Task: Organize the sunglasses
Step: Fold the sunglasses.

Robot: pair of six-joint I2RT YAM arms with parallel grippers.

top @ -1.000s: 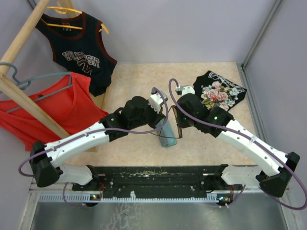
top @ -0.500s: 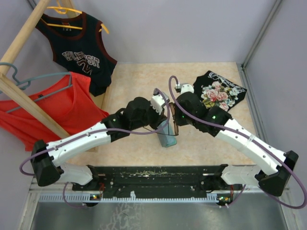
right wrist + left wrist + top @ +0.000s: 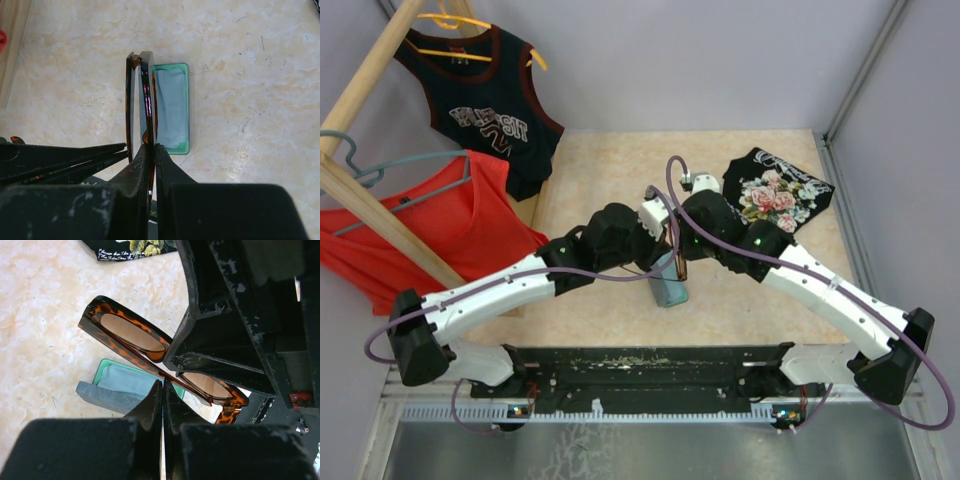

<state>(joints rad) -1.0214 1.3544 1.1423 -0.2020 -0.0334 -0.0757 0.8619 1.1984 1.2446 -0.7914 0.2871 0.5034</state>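
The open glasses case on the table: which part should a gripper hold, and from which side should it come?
Probably best: pinch the case across its two long walls near the middle, coming from straight above. It lies flat, open side up, long and narrow, so the short width suits the fingers. The sunglasses held over it block that path for now.
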